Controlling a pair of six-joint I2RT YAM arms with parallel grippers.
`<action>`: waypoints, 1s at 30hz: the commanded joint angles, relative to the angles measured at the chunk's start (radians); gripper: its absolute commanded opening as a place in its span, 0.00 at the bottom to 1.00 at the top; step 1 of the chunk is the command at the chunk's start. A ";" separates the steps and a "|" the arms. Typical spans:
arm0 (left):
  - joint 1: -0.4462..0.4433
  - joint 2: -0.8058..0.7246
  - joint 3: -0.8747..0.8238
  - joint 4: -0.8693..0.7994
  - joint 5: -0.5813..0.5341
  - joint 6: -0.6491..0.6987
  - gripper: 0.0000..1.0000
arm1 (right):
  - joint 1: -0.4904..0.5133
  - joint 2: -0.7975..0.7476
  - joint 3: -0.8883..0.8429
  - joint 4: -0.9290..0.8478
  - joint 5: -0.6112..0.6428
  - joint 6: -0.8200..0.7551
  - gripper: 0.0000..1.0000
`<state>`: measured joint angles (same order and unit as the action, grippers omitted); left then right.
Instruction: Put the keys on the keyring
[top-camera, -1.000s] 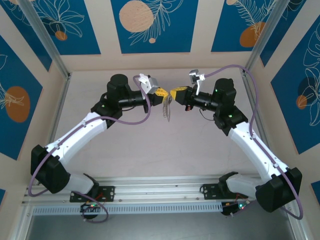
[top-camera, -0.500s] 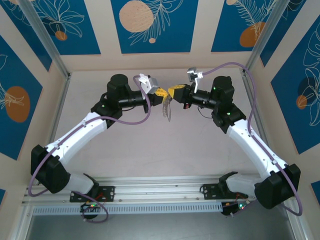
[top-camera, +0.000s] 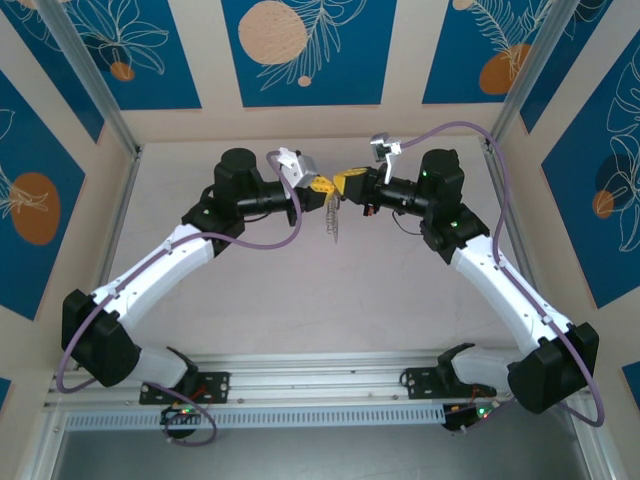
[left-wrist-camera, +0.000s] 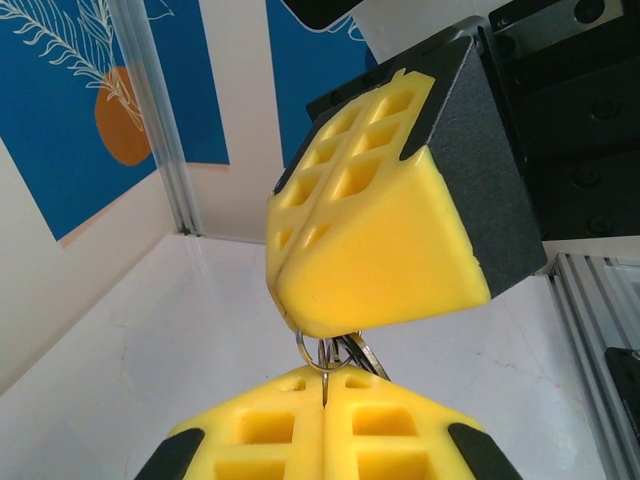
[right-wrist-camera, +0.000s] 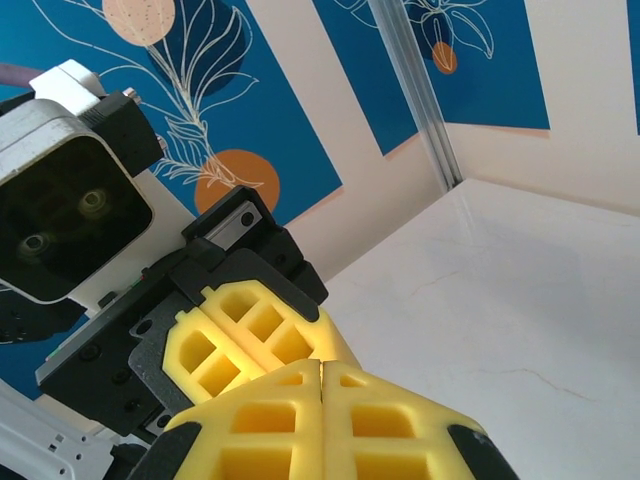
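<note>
yellow pincer pads (left-wrist-camera: 380, 250), white arms (top-camera: 160, 262), blue leaf-patterned walls (top-camera: 340, 60)

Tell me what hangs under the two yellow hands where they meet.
The keyring with its silvery rings hangs beneath the left hand and right hand; their yellow pads cover whatever is pinched.

Overhead view: light was bright, even and diffuse, falling from above, with no hard glare. The pale table (top-camera: 330, 300) carried faint, soft-edged shadows beneath both arms. Focus was sharp across the frame, and the enclosure posts splayed outward toward the corners. The keyring (top-camera: 333, 222) was small and fine but could be made out.

Left wrist view: bright. The left gripper (left-wrist-camera: 325, 390) at the near edge was slightly soft, its yellow foam heavily saturated. The metal rings were crisp, with small glints. The white wall was close to washed out.

Right wrist view: bright. The right gripper (right-wrist-camera: 322, 375) was mildly blurred near the lens, and the table showed a soft sheen.
</note>
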<state>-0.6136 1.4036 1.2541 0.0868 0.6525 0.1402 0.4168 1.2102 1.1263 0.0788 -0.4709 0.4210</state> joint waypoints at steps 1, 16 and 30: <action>-0.014 -0.014 0.023 0.045 0.032 0.021 0.00 | -0.011 0.018 0.020 -0.060 0.060 -0.018 0.00; -0.014 -0.015 0.011 0.062 0.025 0.020 0.00 | -0.075 -0.003 -0.029 -0.044 0.021 0.027 0.00; -0.014 -0.018 0.009 0.016 -0.021 0.107 0.00 | -0.070 -0.091 -0.106 0.035 0.006 0.035 0.00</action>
<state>-0.6159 1.4033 1.2537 0.0940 0.6426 0.1841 0.3428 1.1580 1.0412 0.0673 -0.4496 0.4519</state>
